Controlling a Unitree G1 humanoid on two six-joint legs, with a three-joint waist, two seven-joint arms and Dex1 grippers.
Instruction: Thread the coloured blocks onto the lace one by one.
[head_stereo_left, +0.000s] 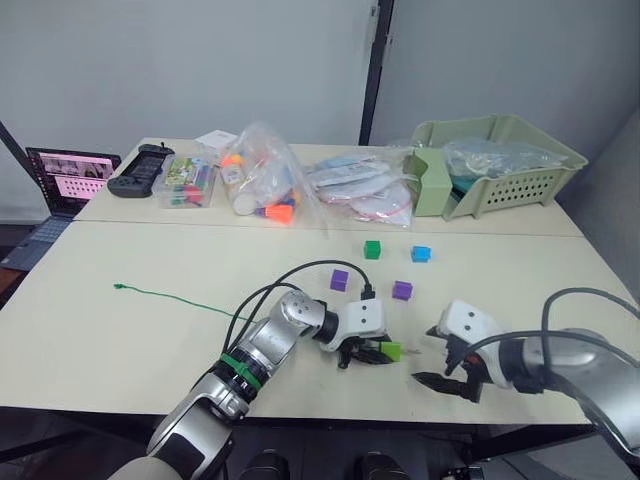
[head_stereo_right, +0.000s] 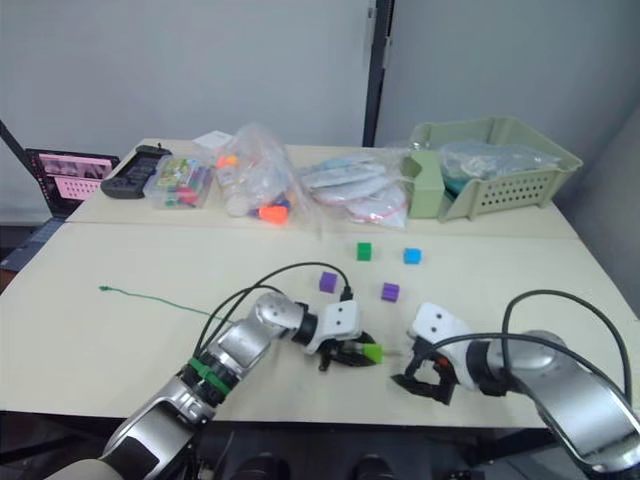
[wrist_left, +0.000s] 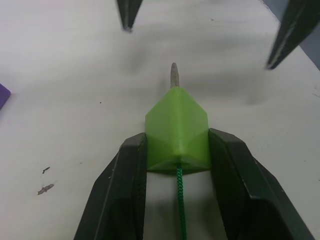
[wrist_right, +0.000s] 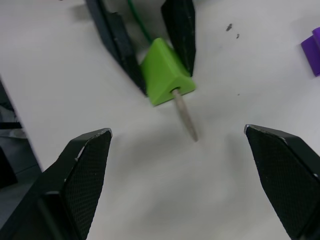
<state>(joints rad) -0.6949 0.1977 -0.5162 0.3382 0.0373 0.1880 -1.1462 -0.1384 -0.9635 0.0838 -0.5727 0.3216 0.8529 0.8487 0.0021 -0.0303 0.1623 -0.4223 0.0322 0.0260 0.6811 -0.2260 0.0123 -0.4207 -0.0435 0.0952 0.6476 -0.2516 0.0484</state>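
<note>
Left hand (head_stereo_left: 372, 351) pinched the lime block (wrist_left: 176, 131) low over the worktop (head_stereo_left: 150, 330), lace (wrist_left: 180, 210) tip poking through, apparently untouched by the spread right hand (head_stereo_left: 437, 368) just beside.

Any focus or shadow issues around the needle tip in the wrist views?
Left wrist view: lime block and grey tip sharp; soft shadow smudges beside the tip. Right wrist view: tip crisp, faint shadow beneath it; right gripper fingers slightly soft at the frame edges.
</note>
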